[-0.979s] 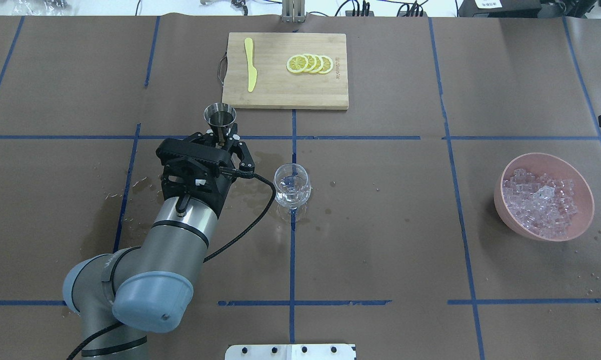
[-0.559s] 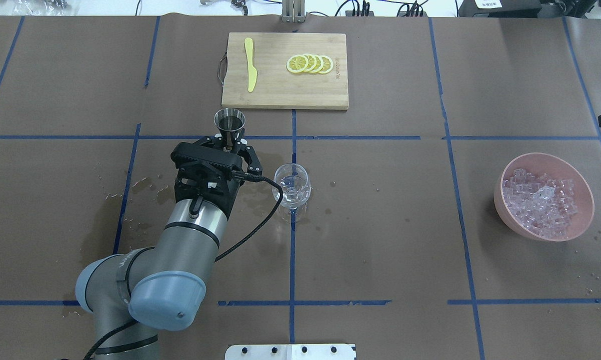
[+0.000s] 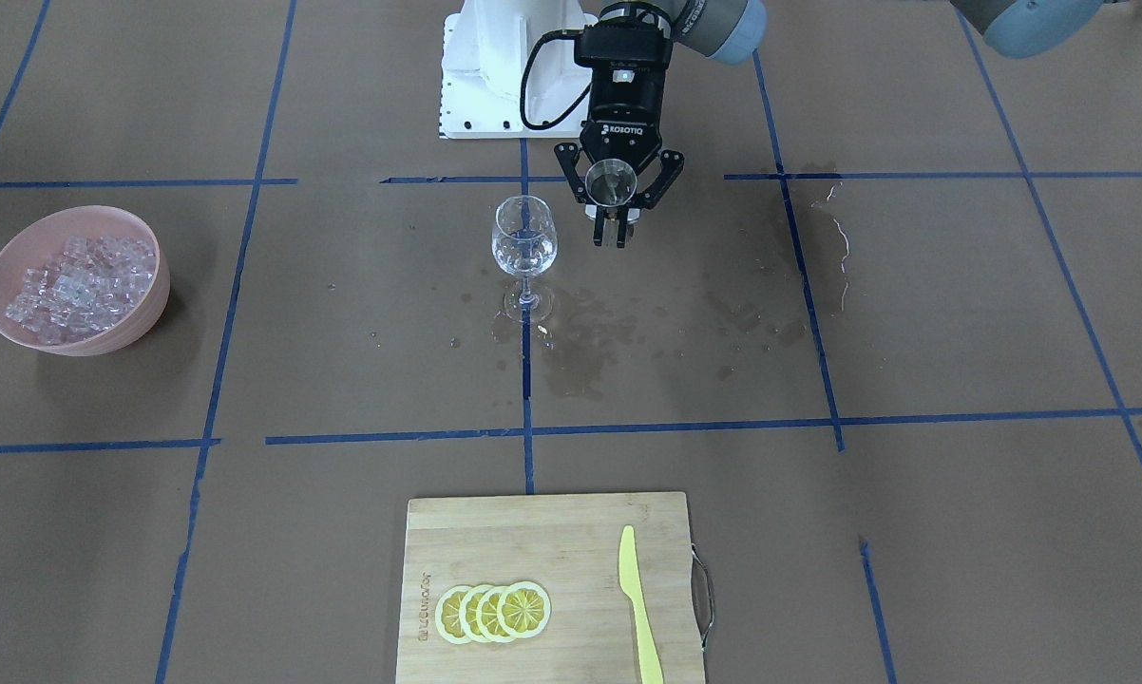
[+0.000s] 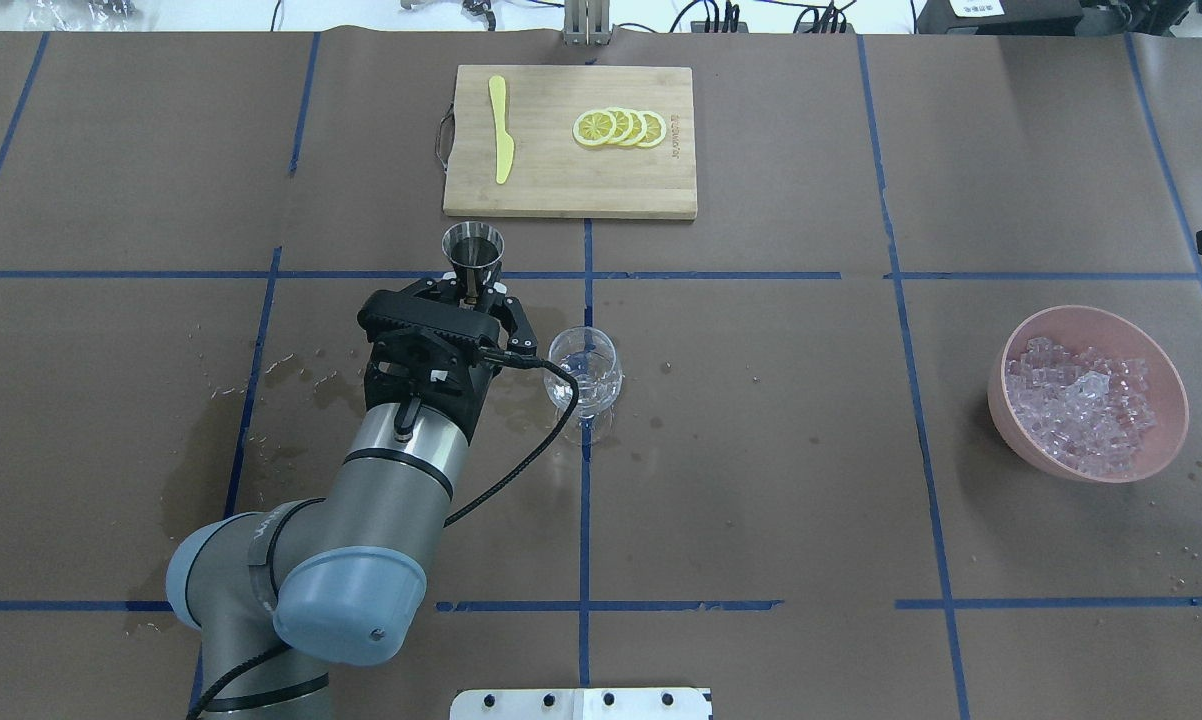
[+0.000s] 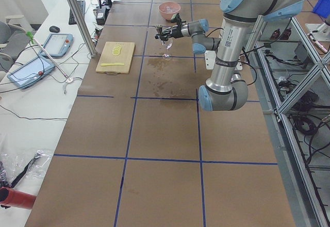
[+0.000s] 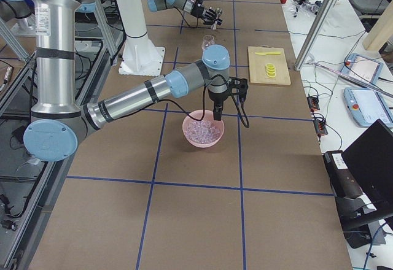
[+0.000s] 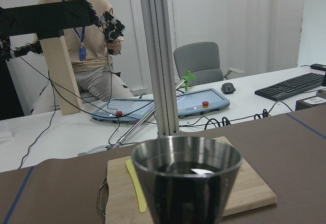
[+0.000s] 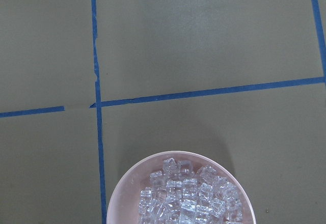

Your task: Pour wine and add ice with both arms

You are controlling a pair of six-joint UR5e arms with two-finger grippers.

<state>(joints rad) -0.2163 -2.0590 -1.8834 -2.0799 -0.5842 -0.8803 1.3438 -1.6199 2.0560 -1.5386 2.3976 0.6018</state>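
With the left gripper (image 4: 472,288), fingers pressed onto its waist, pinches a steel jigger (image 4: 473,243) and holds it upright just beside the wine glass (image 4: 583,372), not touching. Carries the wine (image 7: 186,169) inside that jigger. Has the ice (image 4: 1081,405) heaped in a pink bowl (image 4: 1009,352) well apart from the wine glass. Hangs the right gripper (image 6: 218,115) far from the wine glass, on the ice's side; those fingers are spread.

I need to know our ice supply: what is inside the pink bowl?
Clear ice cubes lie heaped in the pink bowl, reaching partway up its wall; nothing else shows among them. The pile covers the bowl's floor, so what lies beneath cannot be seen.
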